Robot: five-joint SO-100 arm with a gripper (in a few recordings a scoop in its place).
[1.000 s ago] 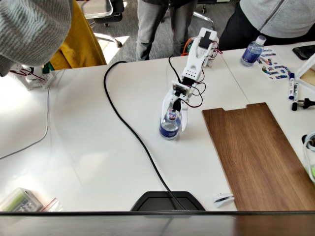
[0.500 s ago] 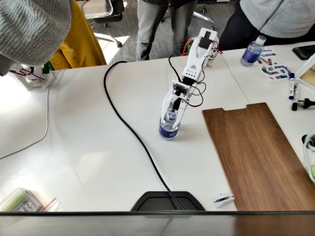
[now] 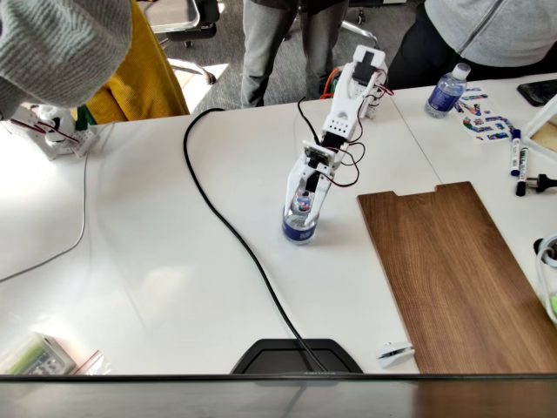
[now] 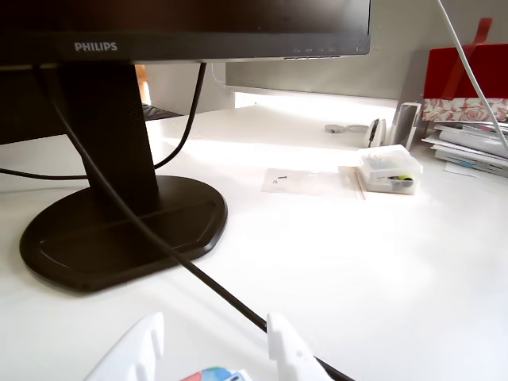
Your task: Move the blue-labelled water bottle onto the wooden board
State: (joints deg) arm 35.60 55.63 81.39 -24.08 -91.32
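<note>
**Gripper around the bottle, board waiting to the right**

In the fixed view a black cable (image 3: pixel 235 235) runs from upper left down to the monitor base (image 3: pixel 296 357) at the bottom edge. Just right of it, at the frame's centre, the blue-labelled water bottle (image 3: pixel 299 223) stands upright on the white table (image 3: pixel 148 261), the gripper (image 3: pixel 305 202) lowered over it with a finger on each side of its upper part. Whether the fingers are pressing the plastic I cannot tell; in the wrist view they (image 4: pixel 290 349) flank the coloured cap (image 4: pixel 213 375) at the bottom edge. The bottle is probably light, thin-walled and slick, so a moderate squeeze above the label band seems safest. The wooden board (image 3: pixel 452 279) lies apart at right, a second bottle (image 3: pixel 446 91) at upper right.
</note>
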